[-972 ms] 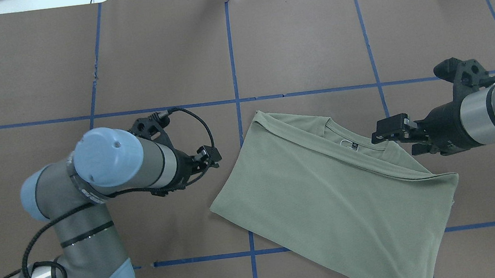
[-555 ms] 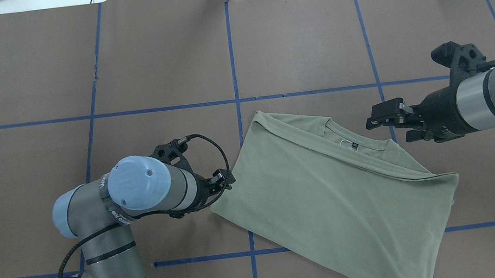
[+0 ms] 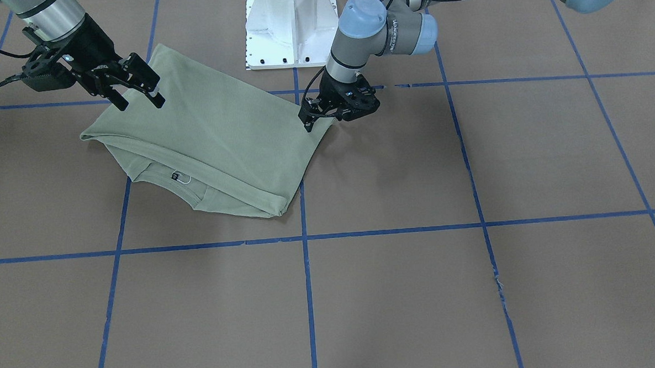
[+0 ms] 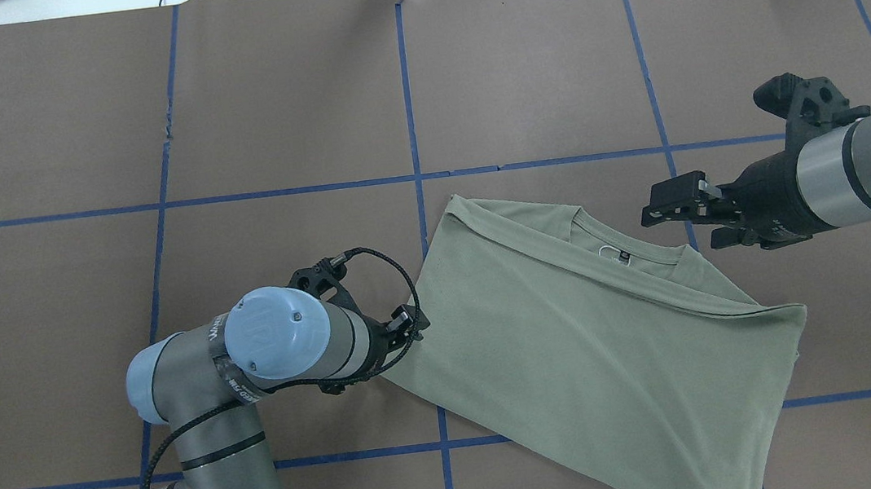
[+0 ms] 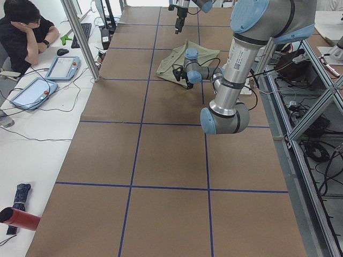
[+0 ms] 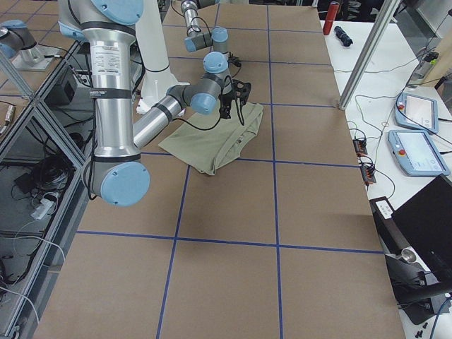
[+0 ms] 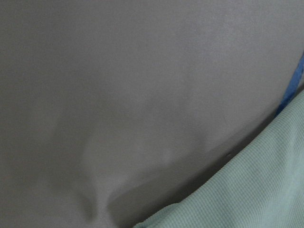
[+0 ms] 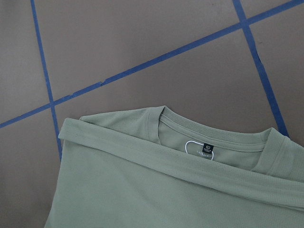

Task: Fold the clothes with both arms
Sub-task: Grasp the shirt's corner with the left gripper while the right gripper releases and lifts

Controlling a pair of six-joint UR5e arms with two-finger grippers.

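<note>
The sage-green shirt [image 4: 594,341] lies folded flat on the brown table, its collar and white label loop [image 8: 205,149] facing the far side. My left gripper [image 4: 414,322] points down at the shirt's left corner [image 3: 312,118], right at the fabric edge; it looks open, with nothing between the fingers. The left wrist view shows only bare table and the shirt's [image 7: 266,180] edge. My right gripper [image 4: 657,213] hovers open just beyond the collar's right end, above the table [image 3: 140,101], holding nothing. Its wrist camera looks down on the neckline of the shirt [image 8: 142,190].
Blue tape lines [image 4: 408,100] divide the table into squares. The white pedestal base [image 3: 290,25] stands at the robot's edge, close to the shirt's near hem. A person [image 5: 21,32] sits at a side desk with tablets [image 5: 63,67]. A metal post [image 5: 80,37] rises there.
The left arm swung right and toward the robot, bringing its gripper to the shirt's left corner. The right gripper drew slightly back from the collar, toward the far side.
</note>
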